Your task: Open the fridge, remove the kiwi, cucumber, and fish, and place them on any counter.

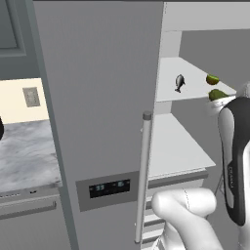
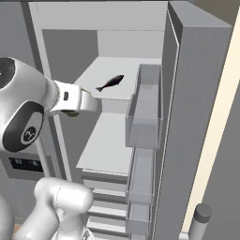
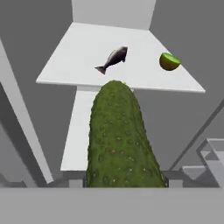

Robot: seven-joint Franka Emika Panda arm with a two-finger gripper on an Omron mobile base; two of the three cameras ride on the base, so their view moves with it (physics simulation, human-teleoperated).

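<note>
the counter (image 1: 24,151) lies to the left of the fridge (image 1: 97,97) and carries none of the three foods where its marbled top shows, so nothing appears delivered yet. the fridge's right door is swung open, so the opening step looks done, while its left door with the display panel (image 1: 109,188) and bar handle (image 1: 143,176) is closed. on the upper white shelf (image 3: 78,57) the fish (image 3: 113,59) lies near the middle, a little toward the front edge, and the kiwi (image 3: 169,61) sits well apart from it toward the right edge; both look untouched and remain to be fetched. the cucumber (image 3: 120,140) is off the shelf: in the hand view it rises large and upright from the bottom of the picture, just in front of the shelf's front edge, which suggests the hand (image 2: 86,101) is closed around it, and the fingertips themselves show on either side of it. from the left base view a bit of the green cucumber shows at the end of the arm, just off the shelf's front right corner. by my reading the first item is being carried and its placing on the counter is still to come, then two more trips.
</note>
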